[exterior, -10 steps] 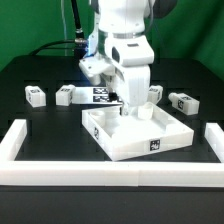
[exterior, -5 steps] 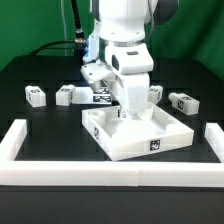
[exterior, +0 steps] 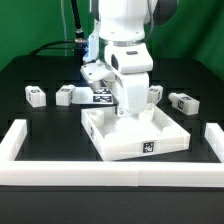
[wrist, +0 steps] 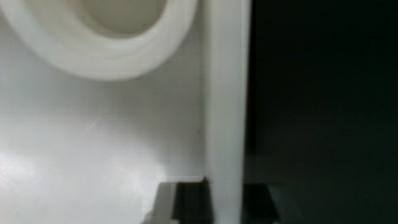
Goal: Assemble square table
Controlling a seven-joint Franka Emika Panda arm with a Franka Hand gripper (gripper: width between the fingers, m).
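Observation:
The white square tabletop lies rim up in the middle of the black table, a tag on its front wall. My gripper reaches down onto its far rim, near the middle. In the wrist view the upright rim wall runs between my two dark fingers, which close on it; my gripper is shut on this rim. A round corner hole shows beside it. Several white tagged leg blocks lie behind: two at the left, others at the right.
The long white U-shaped border wall runs along the front and both sides. The marker board lies flat behind the tabletop, partly hidden by my arm. A green backdrop and cables stand at the back.
The tabletop has turned and shifted slightly with my gripper on its rim; its front tag has moved toward the exterior view's left. My wrist has rotated a little.

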